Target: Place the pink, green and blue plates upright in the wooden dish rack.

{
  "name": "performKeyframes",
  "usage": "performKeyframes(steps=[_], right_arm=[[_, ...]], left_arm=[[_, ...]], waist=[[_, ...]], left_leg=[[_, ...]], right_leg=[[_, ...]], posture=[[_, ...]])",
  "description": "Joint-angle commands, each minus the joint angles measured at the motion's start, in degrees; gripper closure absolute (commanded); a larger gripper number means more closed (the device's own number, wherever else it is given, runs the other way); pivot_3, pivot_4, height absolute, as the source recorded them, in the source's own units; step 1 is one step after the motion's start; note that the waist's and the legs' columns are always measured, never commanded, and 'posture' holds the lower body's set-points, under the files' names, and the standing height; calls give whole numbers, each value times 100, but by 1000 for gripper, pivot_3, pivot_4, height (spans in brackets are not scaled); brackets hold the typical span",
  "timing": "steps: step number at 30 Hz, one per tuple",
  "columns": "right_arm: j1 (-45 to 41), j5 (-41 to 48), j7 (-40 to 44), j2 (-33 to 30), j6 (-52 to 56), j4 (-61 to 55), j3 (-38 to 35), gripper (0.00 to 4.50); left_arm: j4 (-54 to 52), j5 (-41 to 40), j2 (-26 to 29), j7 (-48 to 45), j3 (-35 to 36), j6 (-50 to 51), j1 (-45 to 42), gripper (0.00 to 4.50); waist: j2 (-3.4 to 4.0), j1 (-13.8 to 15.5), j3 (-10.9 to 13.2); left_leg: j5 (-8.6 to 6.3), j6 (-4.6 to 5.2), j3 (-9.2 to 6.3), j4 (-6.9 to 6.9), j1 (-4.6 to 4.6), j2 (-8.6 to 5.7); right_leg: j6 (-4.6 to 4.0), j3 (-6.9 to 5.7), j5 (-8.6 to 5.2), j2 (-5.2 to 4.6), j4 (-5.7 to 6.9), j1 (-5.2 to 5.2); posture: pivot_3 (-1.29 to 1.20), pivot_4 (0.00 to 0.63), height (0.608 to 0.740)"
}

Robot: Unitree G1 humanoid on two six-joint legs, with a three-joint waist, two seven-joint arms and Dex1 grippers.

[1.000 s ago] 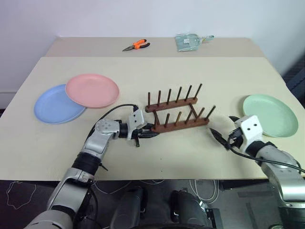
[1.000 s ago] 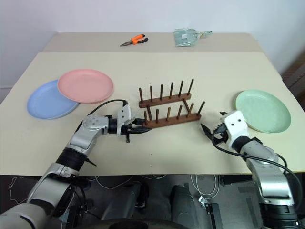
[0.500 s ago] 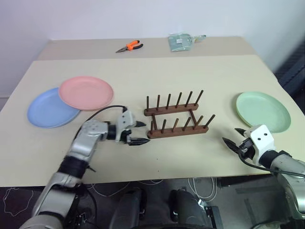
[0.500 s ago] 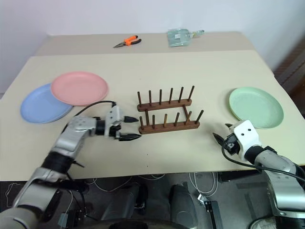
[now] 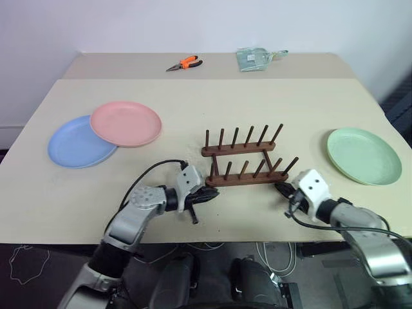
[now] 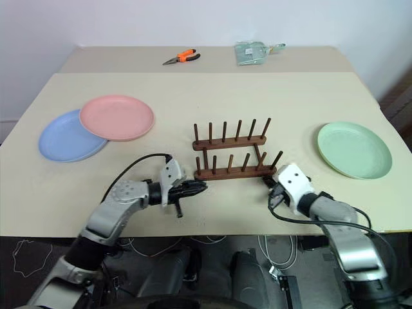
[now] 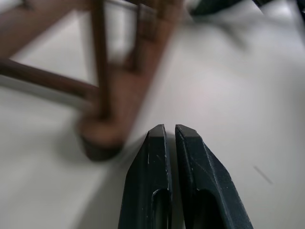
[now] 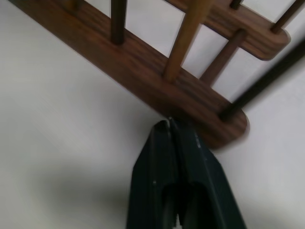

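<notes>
The right gripper has closed in on the wooden dish rack (image 5: 246,159) since a second ago: this gripper (image 6: 269,181), then just off the rack's right end, now has its tips against the near bar there, and its fingers, then spread, are pressed together on nothing. The left gripper (image 5: 212,191) sits at the near bar's left end, its fingers also shut and empty, just short of the wood in the left wrist view.

The rack stands mid-table with no plate in it. The pink plate (image 5: 125,122) lies flat at the far left, overlapping the blue plate (image 5: 78,141); the green plate (image 5: 364,155) lies flat, well apart to the right.

The risk from here appears to be the rack itself. It looks light, and closed tips pushing on one bar from both ends could skew it, slide it or tip it onto its pegs if the two pushes are uneven.
</notes>
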Motion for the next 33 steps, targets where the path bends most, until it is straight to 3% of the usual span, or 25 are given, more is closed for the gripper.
performKeyframes(steps=[1,13,15,18,22,23,27,32,33], right_arm=[[-654,-488,-546,283,-29,599,210,4500],[-1562,-633,-734,664,-246,1528,309,4500],[-1501,-478,-555,634,-170,1360,256,3974],[-1260,-201,-120,482,-166,681,275,2760],[-1102,-98,96,449,-101,228,378,751],[-1085,-99,136,465,-108,184,431,700],[-1087,-161,186,511,-166,203,568,700],[-1315,59,470,581,-71,394,718,700],[-1334,228,606,589,55,356,707,171]], left_arm=[[782,426,-289,1100,308,-20,-271,4156],[1611,381,-300,1616,645,-336,-717,4156],[1428,258,-206,1491,699,-260,-622,4213],[390,-323,99,1253,1267,45,-225,3398],[-240,-695,48,2022,2268,67,-425,1451],[-326,-632,75,2296,2487,29,-531,898],[-483,-261,191,3054,2859,-43,-752,898],[-829,-524,-100,5041,4539,1257,-1220,898],[-839,-575,-130,5276,4760,1574,-1242,843]], waist=[[-1,-11,-2],[-2,-80,-5],[-2,-137,-5],[-1,-251,-4],[-4,-277,5],[-5,-268,6],[-9,-167,5],[-34,-150,19],[-34,-162,19]], left_leg=[[0,-1,0,0,12,0],[-1,-3,1,-14,57,0],[-2,-4,0,-17,58,1],[-5,-9,0,-23,58,2],[-10,-21,-10,-28,54,6],[-10,-21,-12,-24,54,6],[-13,-22,-13,-22,56,4],[-18,-24,-12,-20,54,1],[-18,-26,-13,-20,54,1]], right_leg=[[1,0,1,1,0,7],[16,0,9,7,0,66],[16,0,9,7,0,66],[18,3,10,7,1,63],[20,2,9,11,5,52],[20,1,9,11,5,53],[21,-2,9,14,-8,47],[23,-1,10,18,-8,53],[23,-1,10,19,-6,55]], posture=[[0,150,740],[0,150,740],[0,150,740],[0,150,740],[0,150,740],[0,150,740],[0,150,740],[0,150,740],[0,150,740]])
